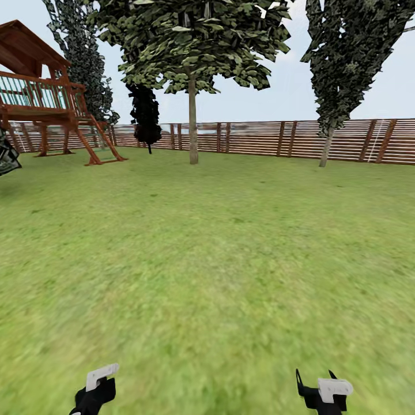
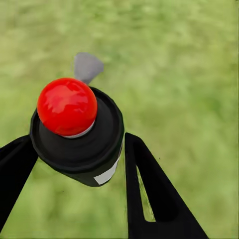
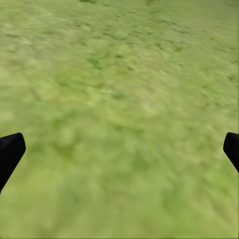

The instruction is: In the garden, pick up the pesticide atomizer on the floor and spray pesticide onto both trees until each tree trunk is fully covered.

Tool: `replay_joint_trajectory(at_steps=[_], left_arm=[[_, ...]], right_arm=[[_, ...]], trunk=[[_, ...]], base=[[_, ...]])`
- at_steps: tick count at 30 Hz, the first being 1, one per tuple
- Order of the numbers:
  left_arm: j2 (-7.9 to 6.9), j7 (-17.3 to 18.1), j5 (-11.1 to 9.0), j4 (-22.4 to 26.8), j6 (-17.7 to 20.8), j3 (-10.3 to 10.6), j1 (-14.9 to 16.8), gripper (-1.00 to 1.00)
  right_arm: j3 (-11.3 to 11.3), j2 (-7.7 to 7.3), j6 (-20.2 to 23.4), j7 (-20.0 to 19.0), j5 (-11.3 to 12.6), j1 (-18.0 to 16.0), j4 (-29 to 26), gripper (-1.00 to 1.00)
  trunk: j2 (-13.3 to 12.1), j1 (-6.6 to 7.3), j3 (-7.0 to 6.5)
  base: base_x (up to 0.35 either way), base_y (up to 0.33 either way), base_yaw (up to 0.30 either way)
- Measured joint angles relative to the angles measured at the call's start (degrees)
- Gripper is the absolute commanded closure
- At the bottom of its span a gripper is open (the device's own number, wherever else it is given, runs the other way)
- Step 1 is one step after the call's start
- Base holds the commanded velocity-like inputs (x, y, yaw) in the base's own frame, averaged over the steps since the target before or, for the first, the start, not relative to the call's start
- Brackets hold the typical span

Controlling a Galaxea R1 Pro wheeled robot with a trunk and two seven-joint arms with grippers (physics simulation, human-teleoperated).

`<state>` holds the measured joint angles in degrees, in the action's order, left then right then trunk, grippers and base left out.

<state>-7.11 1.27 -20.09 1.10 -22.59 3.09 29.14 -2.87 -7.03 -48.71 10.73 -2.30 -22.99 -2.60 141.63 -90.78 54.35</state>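
Transit step: we read this as the stretch between pickup and spraying. Pesticide atomizer (image 2: 79, 132) sits clamped in our left tool (image 2: 74, 164), black fingers (image 2: 149, 189) pressed on either side of the black body, red button on top, pale strip on its side, grey nozzle tab past the button; it is off the floor (image 1: 207, 276), so pickup looks done. In the head view the left tool (image 1: 97, 389) sits low on our left, with the white part showing above it. Right tool (image 1: 323, 392) holds nothing, and in the right wrist view its fingertips (image 3: 10, 152) are spread wide at the frame edges over bare grass. Nearest tree trunk (image 1: 193, 121) stands far ahead across the lawn, just in front of the brown slat fence (image 1: 276, 138), blocky leaves above it. A slimmer leaning trunk (image 1: 327, 147) stands to the right by the fence; whether it is the second task tree we cannot tell, its foliage looks dark and conifer-like. Wooden play tower (image 1: 46, 98) sits at far left. No white specks visible on any bark at this range, so spraying is not started, we judge. Next move calls for driving forward to close on the middle trunk, then raising the left arm, aiming the nozzle at the bark and pressing the button. Watch the grip while rolling.
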Motion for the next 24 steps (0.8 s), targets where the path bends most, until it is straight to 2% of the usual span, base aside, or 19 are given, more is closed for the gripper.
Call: replay_joint_trajectory(at_steps=[24], left_arm=[[0.00, 0.00, 0.00, 0.00, 0.00, 0.00, 0.00, 1.00]], right_arm=[[0.00, 0.00, 0.00, 0.00, 0.00, 0.00, 0.01, -1.00]], trunk=[[0.00, 0.00, 0.00]], base=[[0.331, 0.000, 0.000]])
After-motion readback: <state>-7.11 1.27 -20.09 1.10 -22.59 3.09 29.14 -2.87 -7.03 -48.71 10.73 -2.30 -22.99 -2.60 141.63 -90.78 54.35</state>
